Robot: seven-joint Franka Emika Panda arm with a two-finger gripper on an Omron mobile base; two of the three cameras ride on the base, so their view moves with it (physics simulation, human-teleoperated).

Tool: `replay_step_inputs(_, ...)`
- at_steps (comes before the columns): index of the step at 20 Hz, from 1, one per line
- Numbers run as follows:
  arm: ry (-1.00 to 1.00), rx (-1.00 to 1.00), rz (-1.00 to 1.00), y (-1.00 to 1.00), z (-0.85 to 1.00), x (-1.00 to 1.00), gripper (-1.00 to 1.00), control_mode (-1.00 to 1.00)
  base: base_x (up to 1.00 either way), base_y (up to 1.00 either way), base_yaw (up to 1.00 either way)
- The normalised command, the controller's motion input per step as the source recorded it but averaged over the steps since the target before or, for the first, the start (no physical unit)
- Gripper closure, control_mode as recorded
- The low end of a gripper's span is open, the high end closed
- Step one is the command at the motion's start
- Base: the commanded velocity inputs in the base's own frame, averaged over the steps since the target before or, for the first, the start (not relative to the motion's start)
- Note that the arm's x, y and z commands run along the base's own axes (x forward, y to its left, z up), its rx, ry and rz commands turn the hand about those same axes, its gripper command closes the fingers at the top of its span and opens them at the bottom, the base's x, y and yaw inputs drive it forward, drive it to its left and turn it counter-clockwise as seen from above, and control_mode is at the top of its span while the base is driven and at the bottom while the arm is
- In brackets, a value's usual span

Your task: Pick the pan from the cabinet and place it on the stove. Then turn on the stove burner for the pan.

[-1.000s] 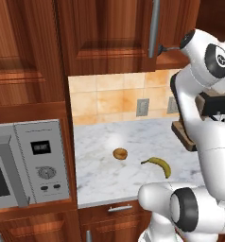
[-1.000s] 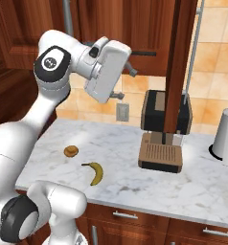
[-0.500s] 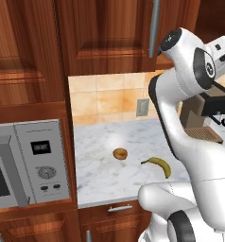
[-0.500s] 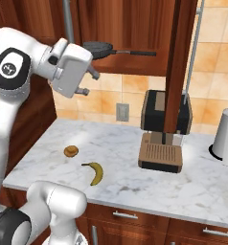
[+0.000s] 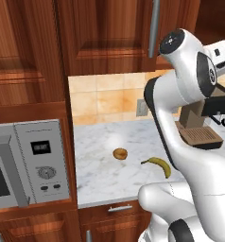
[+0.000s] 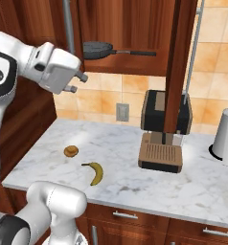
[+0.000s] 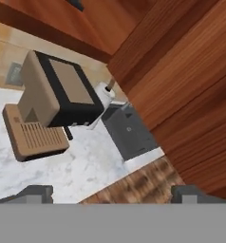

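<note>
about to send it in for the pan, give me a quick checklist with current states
1. Cabinet door swung open: ok.
2. Pan visible on the cabinet shelf, handle pointing right: ok.
3. Gripper open, nothing between the fingers: ok.
4. Gripper lined up with the pan: not ok, it sits lower and to the left of it.
5. Hand camera on the pan: not ok, it faces the coffee machine.
6. Stove ready to receive the pan: cannot tell.
</note>
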Motion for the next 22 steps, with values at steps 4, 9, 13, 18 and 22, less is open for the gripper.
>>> replay_step_inputs(4, -0.39, 0.06, 0.10, 0.15, 0.00, 0.00, -1.00, -1.00, 0.00, 0.00, 0.00)
replay_step_inputs(9, -0.42, 0.07, 0.19, 0.16, 0.10, 0.00, -1.00, -1.00, 0.00, 0.00, 0.00)
replay_step_inputs(13, -0.20, 0.03, 0.20, 0.24, 0.32, 0.22, -1.00, -1.00, 0.00, 0.00, 0.00)
replay_step_inputs(18, -0.11, 0.02, 0.19, 0.38, 0.27, 0.21, -1.00, -1.00, 0.00, 0.00, 0.00)
replay_step_inputs(22, -0.07, 0.05, 0.20, 0.60, 0.04, 0.28, -1.00, -1.00, 0.00, 0.00, 0.00)
